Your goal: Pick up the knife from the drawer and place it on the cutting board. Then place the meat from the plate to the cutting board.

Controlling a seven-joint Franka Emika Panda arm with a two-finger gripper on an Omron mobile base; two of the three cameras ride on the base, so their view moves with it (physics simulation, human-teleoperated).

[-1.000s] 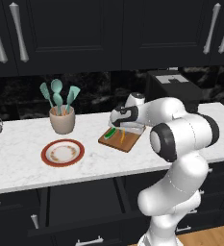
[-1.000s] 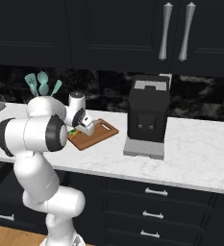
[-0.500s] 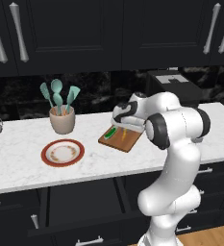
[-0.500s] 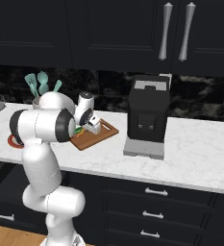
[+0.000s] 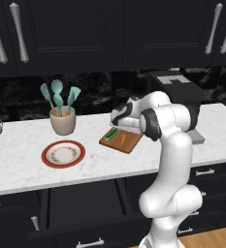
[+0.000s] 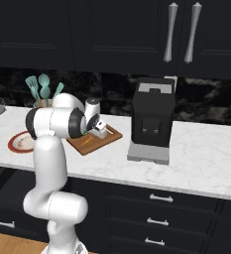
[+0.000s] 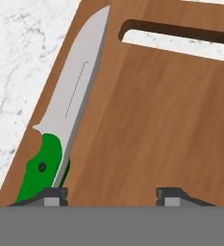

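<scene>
White marble counter (image 5: 17,160) under black cupboards, black backsplash behind. Gripper (image 7: 113,194) hovers low over the board (image 7: 152,120), jaws spread wide with nothing between them; one fingertip (image 7: 53,194) sits just beside the knife handle, the other (image 7: 173,194) over bare wood. In the left base view the gripper (image 5: 118,118) is above the board's back edge; in the right base view the gripper (image 6: 99,130) is over the board (image 6: 107,134). Knife (image 7: 65,115) lies flat on the board along one long edge, green handle toward the hand, silver blade pointing at the end with the handle slot, tip close to the board's corner. From the left base view the knife (image 5: 112,134) shows as a green handle on the board (image 5: 120,140), with the meat (image 5: 123,139), a thin orange strip, lying on the wood just beside it, toward the board's middle. Right base view has the meat (image 6: 87,141) on the board's near half. Board sits mid-counter, angled to the counter edge. Plate (image 5: 63,154) is well apart from the board, toward the counter's left end and near its front edge, cream centre bare. Utensil cup (image 5: 62,120) with teal spatulas (image 5: 57,95) stands behind the plate near the backsplash. Black coffee machine (image 6: 151,121) stands on the counter beyond the board's other side. Drawer (image 5: 78,203) below the counter stands pulled out.
</scene>
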